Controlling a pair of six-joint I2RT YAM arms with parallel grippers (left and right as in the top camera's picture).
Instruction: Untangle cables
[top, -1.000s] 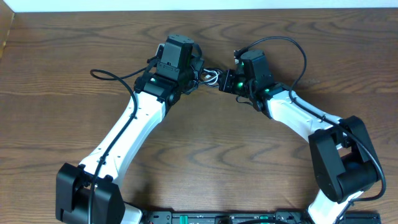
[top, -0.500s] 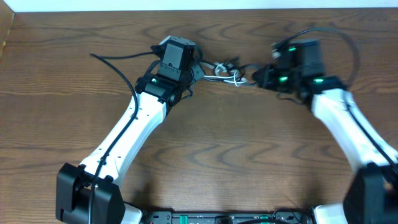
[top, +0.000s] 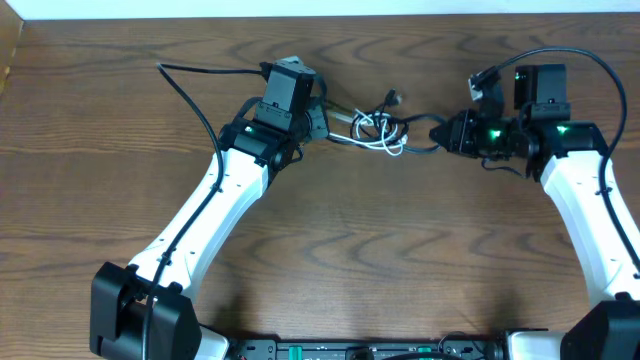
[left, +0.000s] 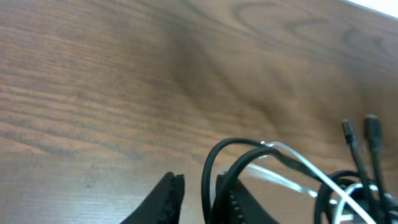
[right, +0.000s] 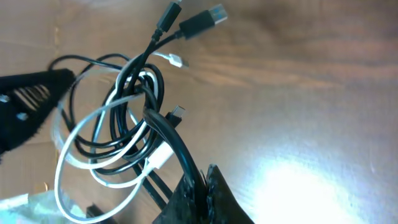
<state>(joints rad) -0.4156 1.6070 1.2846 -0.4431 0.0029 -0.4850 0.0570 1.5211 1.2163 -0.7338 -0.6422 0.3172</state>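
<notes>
The cables (top: 380, 132) hang as a small loose knot of black and white loops in the air, just beside the left hand (top: 322, 118) and between it and the right hand (top: 447, 133); they look light, limp and thin, likely to slip through a slack grip and to cinch tighter if dragged from both sides at once. The better hold is judged to be a single strand close to the plug ends (right: 208, 15) (the stiff bits, easy to pinch), not the crossed middle. The right hand, facing the left hand across the knot, is clenched on one black strand (right: 168, 134); the left hand's jaws stand a little apart with a black loop in the gap, and whether it grips cannot be told. Both arms reach forward with wrists bent inward, hands well above the desk.
</notes>
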